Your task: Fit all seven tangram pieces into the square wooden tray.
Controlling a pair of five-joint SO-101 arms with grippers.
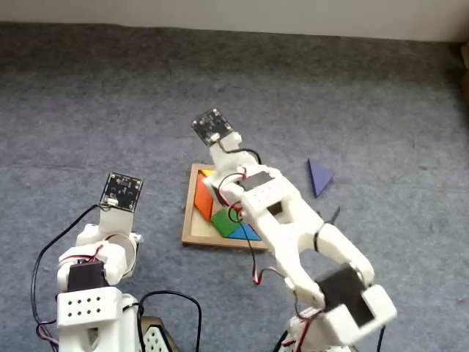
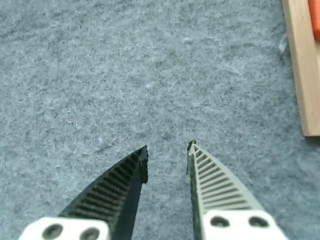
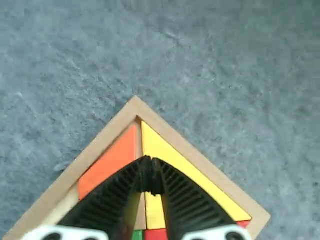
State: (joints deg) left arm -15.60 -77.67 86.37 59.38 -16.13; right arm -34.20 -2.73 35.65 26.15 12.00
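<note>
The square wooden tray (image 1: 189, 238) lies on the carpet mid-table. It holds an orange piece (image 1: 202, 199), a green piece (image 1: 223, 221), a blue piece (image 1: 245, 232) and a yellow piece (image 1: 207, 174). My right arm (image 1: 282, 213) stretches over the tray and hides part of it. My right gripper (image 3: 149, 165) is shut with nothing in it. Its tips rest at the seam between the orange piece (image 3: 110, 160) and the yellow piece (image 3: 175, 160), near a tray corner (image 3: 135, 103). A purple triangle (image 1: 318, 176) lies loose on the carpet right of the tray. My left gripper (image 2: 168, 149) is open over bare carpet, beside the tray's edge (image 2: 302, 70).
Grey carpet covers the whole table. The left arm's base (image 1: 88, 293) sits at the front left, with cables trailing near both bases. A pale wall strip runs along the far edge.
</note>
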